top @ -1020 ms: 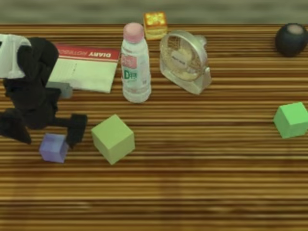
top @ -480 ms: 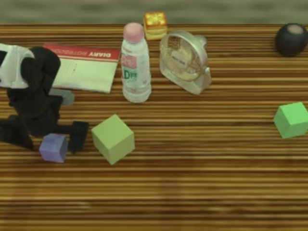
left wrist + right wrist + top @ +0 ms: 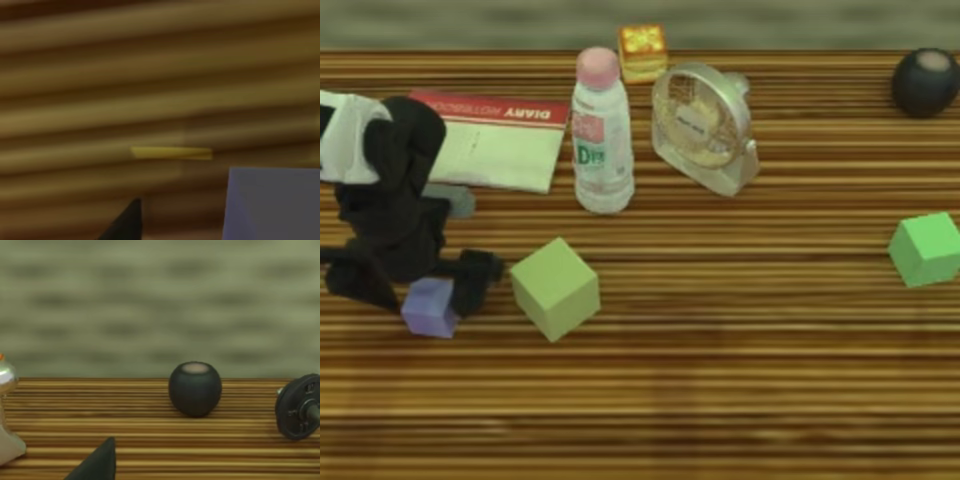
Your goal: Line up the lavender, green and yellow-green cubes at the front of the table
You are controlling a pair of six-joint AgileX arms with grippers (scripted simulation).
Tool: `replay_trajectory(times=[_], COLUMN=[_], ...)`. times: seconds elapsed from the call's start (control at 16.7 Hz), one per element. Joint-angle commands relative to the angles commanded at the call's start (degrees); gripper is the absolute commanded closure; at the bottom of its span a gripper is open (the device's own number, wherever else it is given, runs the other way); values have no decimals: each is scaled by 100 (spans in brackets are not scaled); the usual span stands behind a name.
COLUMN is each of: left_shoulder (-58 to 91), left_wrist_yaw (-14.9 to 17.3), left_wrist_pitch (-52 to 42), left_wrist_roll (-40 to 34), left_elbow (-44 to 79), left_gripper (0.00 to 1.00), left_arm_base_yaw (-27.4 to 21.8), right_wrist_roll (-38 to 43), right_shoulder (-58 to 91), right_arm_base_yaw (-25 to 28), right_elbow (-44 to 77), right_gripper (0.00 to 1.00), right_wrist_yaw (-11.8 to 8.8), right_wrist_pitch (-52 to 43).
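The small lavender cube (image 3: 428,310) lies near the table's left side, and my left gripper (image 3: 420,288) stands open low over it, one black finger on each side. In the left wrist view the lavender cube (image 3: 272,205) fills a corner close beside one fingertip (image 3: 125,225). To the cube's right sits the larger yellow-green cube (image 3: 554,288), tilted. The green cube (image 3: 925,248) rests far off at the right edge. My right gripper is out of the top view; its wrist view shows one dark fingertip (image 3: 100,462) set wide over bare table.
At the back stand a diary book (image 3: 500,140), a white bottle (image 3: 601,135), a small fan (image 3: 705,128), an orange box (image 3: 642,50) and a black round speaker (image 3: 925,80). A grey piece is part of the left arm. A dumbbell (image 3: 300,412) shows in the right wrist view.
My left gripper has come down and shifted slightly right, so its fingers now flank the lavender cube more closely. The cubes have not moved.
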Motion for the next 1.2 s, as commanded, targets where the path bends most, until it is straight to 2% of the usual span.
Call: replay_trajectory(times=[0.24, 0.3, 0.9, 1.2], left_shoulder=[0, 0, -253, -687], left_wrist_yaw=[0, 0, -7, -10], left_wrist_pitch=[0, 0, -198, -1195], left_wrist_roll=[0, 0, 8, -14], left_elbow=[0, 0, 152, 639], left_gripper=[98, 100, 100, 100], left_arm_base_yaw=[0, 0, 9, 86], right_wrist_roll=[0, 0, 0, 0], right_shoulder=[0, 0, 0, 0], right_arm_base_yaw=[0, 0, 0, 0], right_elbow=[0, 0, 0, 0], right_gripper=[0, 0, 0, 0], right_wrist_yaw=[0, 0, 0, 0], right_wrist_pitch=[0, 0, 0, 0])
